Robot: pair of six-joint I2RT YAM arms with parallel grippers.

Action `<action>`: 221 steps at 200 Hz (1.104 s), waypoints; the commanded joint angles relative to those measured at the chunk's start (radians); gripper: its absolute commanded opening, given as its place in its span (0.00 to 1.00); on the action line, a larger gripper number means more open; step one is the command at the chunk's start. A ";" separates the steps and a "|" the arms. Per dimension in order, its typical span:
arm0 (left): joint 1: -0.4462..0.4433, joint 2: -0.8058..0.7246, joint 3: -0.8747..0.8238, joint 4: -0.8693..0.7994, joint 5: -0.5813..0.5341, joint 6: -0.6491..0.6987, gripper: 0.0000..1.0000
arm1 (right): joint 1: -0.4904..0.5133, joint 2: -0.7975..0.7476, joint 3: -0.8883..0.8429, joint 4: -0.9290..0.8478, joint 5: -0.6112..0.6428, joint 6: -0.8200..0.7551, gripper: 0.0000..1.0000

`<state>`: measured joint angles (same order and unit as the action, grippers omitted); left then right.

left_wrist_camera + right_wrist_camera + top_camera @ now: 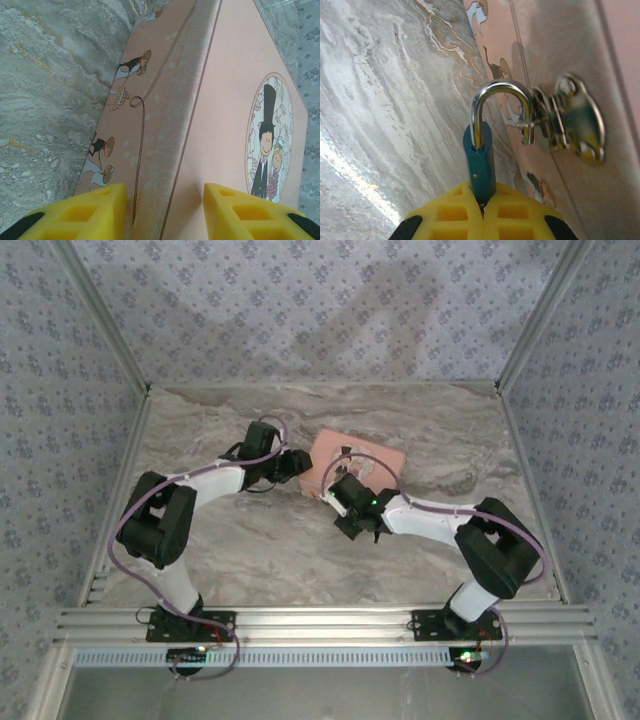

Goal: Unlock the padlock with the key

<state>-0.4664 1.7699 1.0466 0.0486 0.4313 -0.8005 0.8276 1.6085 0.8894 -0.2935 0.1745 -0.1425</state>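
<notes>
Right pincer (482, 200): fingers together, clamped on the lower end of the teal padlock (479, 160), which stands out of the fingertips with its narrow edge to the wrist camera. This grip appears meant to steady the body and keep the lock under control at the fastening. The steel shackle (502, 90) rises from the body on one leg. Its other leg passes through the loop of the metal hasp (575, 120) and seems to end clear of the body, so the lock is judged possibly already released, though this cannot be confirmed. The hasp is fixed to the side wall of the pink box (560, 45), so the padlock hangs just beside that wall, above the marble bench (385, 100). Left pincer (165, 192): fingers apart, one to each side of the box's upper edge and apparently pressed against it, judged a bracing hold so that the box does not shift. In the overhead view the box (380, 455) lies in the far half of the bench, midway between its side edges, with the pincers at its left end and near side.
</notes>
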 commanded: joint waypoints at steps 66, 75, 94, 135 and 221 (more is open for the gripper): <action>0.000 -0.015 -0.005 0.005 0.027 0.007 0.43 | 0.042 0.014 0.091 0.022 -0.018 -0.177 0.00; 0.004 -0.023 -0.007 -0.002 0.019 0.009 0.43 | 0.045 0.010 0.092 0.004 -0.018 -0.172 0.00; 0.018 -0.061 -0.030 -0.001 0.001 0.007 0.43 | 0.050 -0.051 0.059 -0.003 -0.025 -0.125 0.00; 0.041 -0.208 -0.089 -0.044 -0.061 0.029 0.45 | 0.044 -0.304 -0.048 0.003 -0.032 0.027 0.00; 0.037 -0.517 -0.263 -0.178 -0.195 0.079 0.54 | -0.276 -0.622 -0.156 -0.234 -0.008 0.483 0.00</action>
<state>-0.4263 1.3170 0.8200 -0.0513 0.2924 -0.7620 0.6594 1.0279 0.7761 -0.4107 0.1604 0.1230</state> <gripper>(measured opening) 0.527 0.063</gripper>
